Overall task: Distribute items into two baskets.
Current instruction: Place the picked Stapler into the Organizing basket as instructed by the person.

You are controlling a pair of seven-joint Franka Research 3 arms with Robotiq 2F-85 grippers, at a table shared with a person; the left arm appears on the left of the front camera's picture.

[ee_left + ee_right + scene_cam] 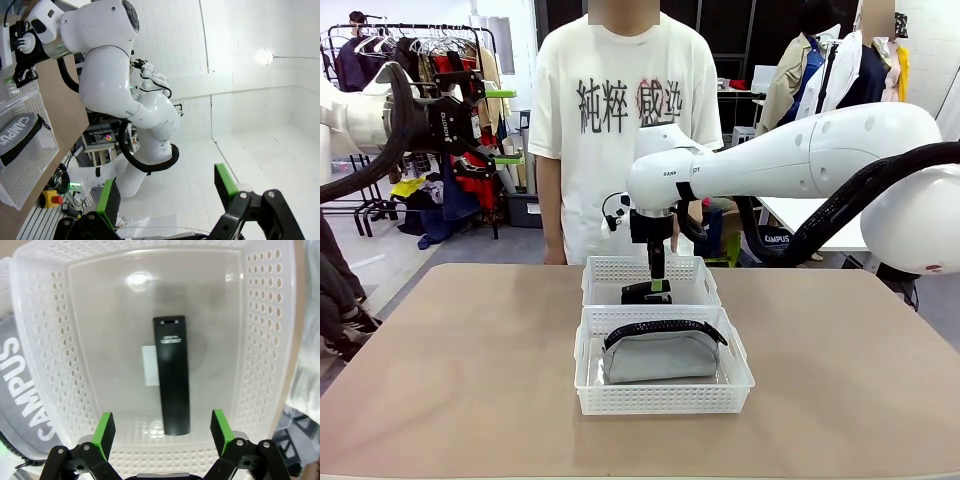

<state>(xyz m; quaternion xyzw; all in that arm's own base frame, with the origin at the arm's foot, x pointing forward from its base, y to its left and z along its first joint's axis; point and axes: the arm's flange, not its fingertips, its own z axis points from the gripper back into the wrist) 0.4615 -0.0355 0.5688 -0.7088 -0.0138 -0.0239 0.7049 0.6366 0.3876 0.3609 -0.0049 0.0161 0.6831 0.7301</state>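
Two white lattice baskets stand end to end mid-table. The near basket (663, 398) holds the grey zippered pouch (660, 357), which also shows in the left wrist view, printed CAMPUS (17, 134). In the far basket (603, 270) lies the black stapler (646, 293). My right gripper (657, 280) hangs open just above it. In the right wrist view the stapler (172, 375) lies flat on the base of the basket (260, 340) beside a white sticker, between and below my gripper's (162, 431) spread green pads. My left gripper (502, 126) is open, raised high at the far left, holding nothing.
A person in a white printed T-shirt (625, 110) stands at the far edge of the table, behind the baskets. The brown tabletop (450, 370) is bare on both sides of the baskets. A clothes rack (420, 60) stands behind the left arm.
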